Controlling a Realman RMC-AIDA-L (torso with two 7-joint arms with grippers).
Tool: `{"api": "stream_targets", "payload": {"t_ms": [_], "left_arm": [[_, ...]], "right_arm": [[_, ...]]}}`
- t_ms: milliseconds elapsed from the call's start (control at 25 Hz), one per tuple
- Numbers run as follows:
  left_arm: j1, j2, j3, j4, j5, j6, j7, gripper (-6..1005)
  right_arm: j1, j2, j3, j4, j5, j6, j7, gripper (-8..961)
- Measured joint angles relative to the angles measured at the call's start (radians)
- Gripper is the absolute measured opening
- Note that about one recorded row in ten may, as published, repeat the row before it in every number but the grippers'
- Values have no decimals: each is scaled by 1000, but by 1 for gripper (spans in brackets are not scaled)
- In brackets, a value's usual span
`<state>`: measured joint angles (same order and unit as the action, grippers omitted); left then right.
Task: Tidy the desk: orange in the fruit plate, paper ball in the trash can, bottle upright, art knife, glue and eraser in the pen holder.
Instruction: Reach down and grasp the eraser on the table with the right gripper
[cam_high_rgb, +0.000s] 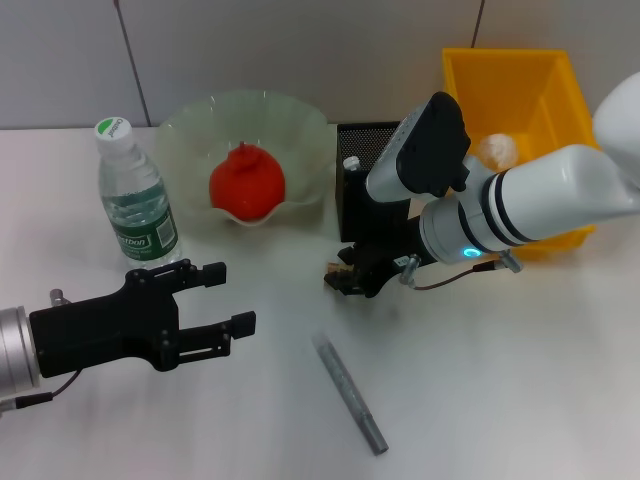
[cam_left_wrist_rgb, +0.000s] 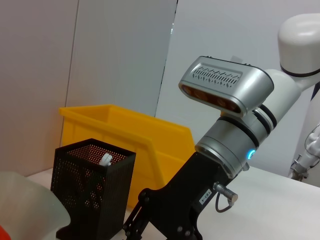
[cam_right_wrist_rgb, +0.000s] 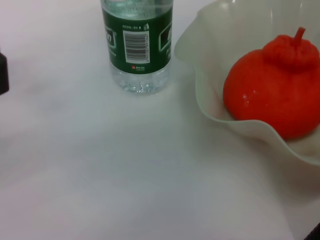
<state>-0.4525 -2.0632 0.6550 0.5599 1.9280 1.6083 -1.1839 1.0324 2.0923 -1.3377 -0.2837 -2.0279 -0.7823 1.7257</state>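
Note:
The orange (cam_high_rgb: 246, 184) (cam_right_wrist_rgb: 272, 92) lies in the pale-green fruit plate (cam_high_rgb: 190, 130) (cam_right_wrist_rgb: 207, 107). Left of the plate, the bottle (cam_high_rgb: 132, 198) (cam_right_wrist_rgb: 137, 37) stands upright. The paper ball (cam_high_rgb: 497, 150) rests inside the yellow trash can (cam_high_rgb: 545, 90) (cam_left_wrist_rgb: 150, 140). A white-capped glue stick (cam_high_rgb: 351, 163) (cam_left_wrist_rgb: 106, 159) pokes out of the black mesh pen holder (cam_high_rgb: 365, 140) (cam_left_wrist_rgb: 90, 185). The grey art knife (cam_high_rgb: 350, 395) lies flat on the table near the front. My right gripper (cam_high_rgb: 345, 277) hangs low just in front of the pen holder. My left gripper (cam_high_rgb: 222, 297) is open and empty, below the bottle. The eraser is between the fingers of my right gripper.
The right arm (cam_high_rgb: 520, 210) (cam_left_wrist_rgb: 225, 145) reaches across in front of the trash can and hides part of the pen holder. The white table (cam_high_rgb: 520, 380) stretches around the art knife. A grey wall closes off the back.

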Motion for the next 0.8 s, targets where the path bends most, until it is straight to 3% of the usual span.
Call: {"api": "stream_targets", "payload": {"t_ms": [800], "left_arm": [[-1, 0, 0, 2, -2, 1, -5, 795]], "right_arm": [[2, 0, 1, -5, -4, -4, 16, 286]]}}
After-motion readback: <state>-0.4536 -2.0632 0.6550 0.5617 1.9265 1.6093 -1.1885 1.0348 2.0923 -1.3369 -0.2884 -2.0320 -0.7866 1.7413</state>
